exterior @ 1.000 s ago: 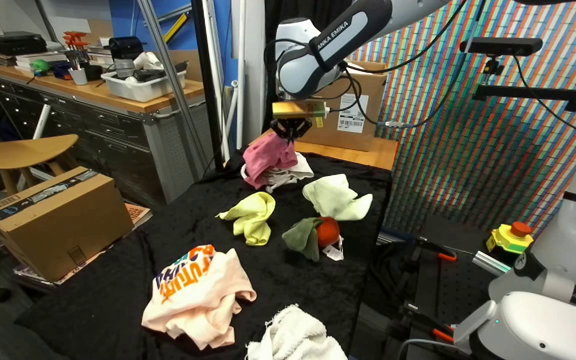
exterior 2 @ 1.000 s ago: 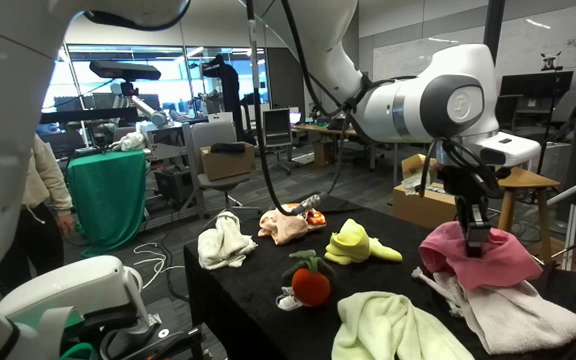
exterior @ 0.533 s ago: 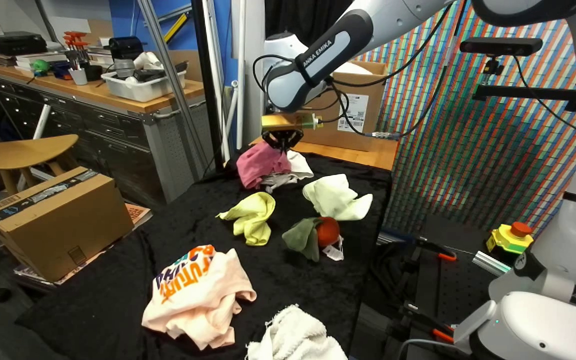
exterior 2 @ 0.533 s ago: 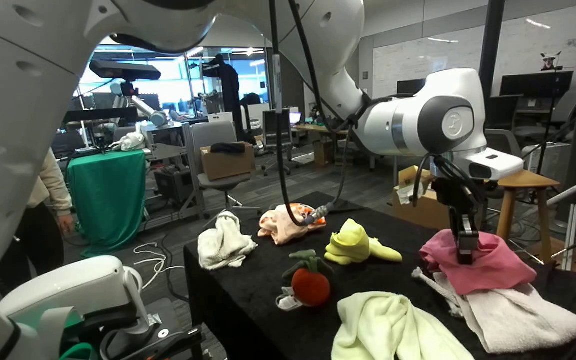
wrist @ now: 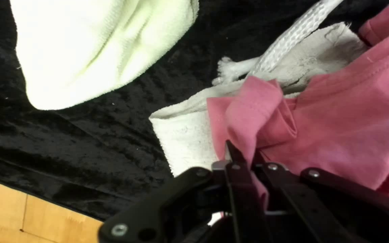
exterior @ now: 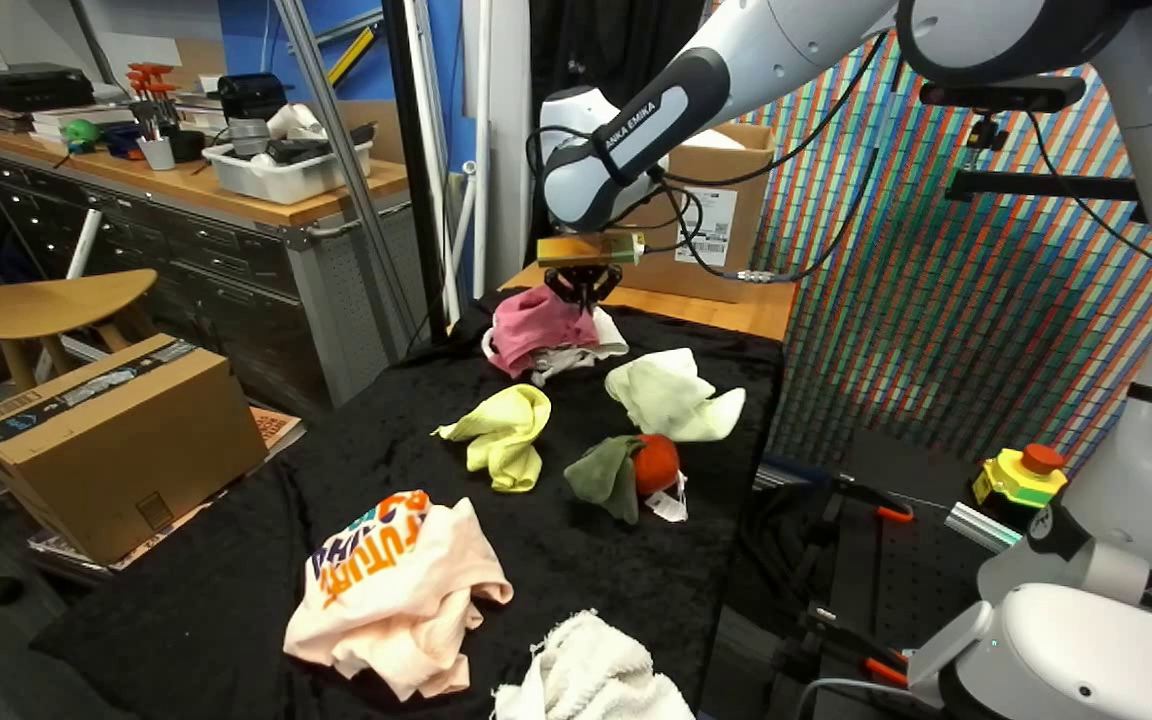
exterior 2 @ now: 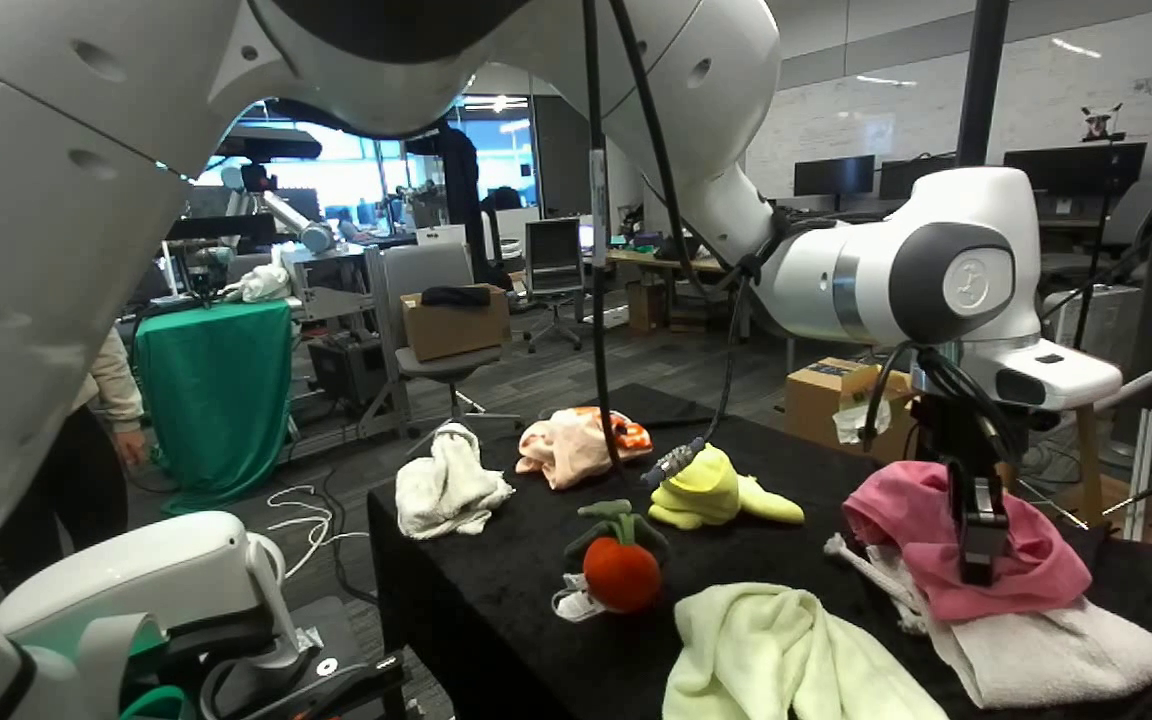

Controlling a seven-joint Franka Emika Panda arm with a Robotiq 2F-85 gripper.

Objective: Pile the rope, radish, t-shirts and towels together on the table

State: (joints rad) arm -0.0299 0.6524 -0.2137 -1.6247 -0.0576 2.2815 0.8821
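Observation:
My gripper (wrist: 242, 153) is shut on a fold of the pink t-shirt (wrist: 346, 118). That shirt drapes over a cream towel (exterior 2: 1066, 650) and part of the white rope (wrist: 287, 42), whose rest sticks out. Beside this heap lies a pale green towel (exterior 2: 786, 650), apart from it. A yellow-green towel (exterior: 506, 440) rests mid-table. The red radish (exterior 2: 622, 575) with green leaves sits near the table's side edge. Toward the opposite end of the black table (exterior: 576, 560) are the cream t-shirt (exterior: 406, 590) with orange print and a white towel (exterior: 591, 680).
Past the heap, a wooden surface (exterior: 766, 300) carries a cardboard box (exterior: 706, 225). A cable (exterior 2: 596, 300) hangs from the arm over the table. Another cardboard box (exterior: 116, 450) and a round wooden stool (exterior: 46, 300) stand off the table's side.
My gripper has come lower, swinging slightly aside and then back, still gripping the pink t-shirt. The shirt now sits lower on the cream towel. The other cloths and the radish stay put.

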